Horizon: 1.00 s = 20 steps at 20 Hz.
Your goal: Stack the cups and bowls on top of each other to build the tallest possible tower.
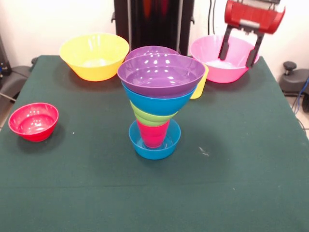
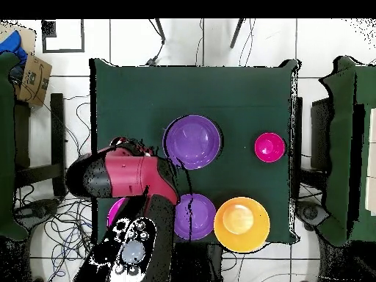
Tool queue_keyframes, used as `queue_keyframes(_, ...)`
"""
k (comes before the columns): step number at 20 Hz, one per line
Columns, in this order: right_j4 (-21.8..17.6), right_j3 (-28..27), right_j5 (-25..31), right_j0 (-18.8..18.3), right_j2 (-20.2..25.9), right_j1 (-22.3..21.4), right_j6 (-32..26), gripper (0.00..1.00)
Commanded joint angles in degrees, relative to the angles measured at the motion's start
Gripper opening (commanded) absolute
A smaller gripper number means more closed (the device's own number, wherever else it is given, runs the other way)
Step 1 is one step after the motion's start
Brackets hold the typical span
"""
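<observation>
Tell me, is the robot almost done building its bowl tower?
Partway. The tower already has five pieces: small blue bowl, red cup, lime green bowl, medium blue bowl, purple bowl on top. The gripper hangs open and empty in front of the pink bowl. Unstacked: that pink bowl, the yellow bowl, the red bowl, another purple bowl, and a yellow cup.

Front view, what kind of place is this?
Probably a robotics lab: a green-covered table set with toy bowls, a stacked tower, the open gripper in front of the pink bowl, and loose cables across the tiled floor.
</observation>
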Motion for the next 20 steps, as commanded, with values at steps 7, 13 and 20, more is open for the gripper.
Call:
queue_keyframes(7, 5.09, 3.13, -1.71, 3.58, 0.16, 10.23, 15.29, 1.00)
queue_keyframes(13, 6.42, 2.76, 7.05, 8.23, -5.31, 8.42, 16.96, 1.00)
queue_keyframes(20, 6.08, -1.48, 18.98, 11.13, -9.55, 4.67, 15.19, 1.00)
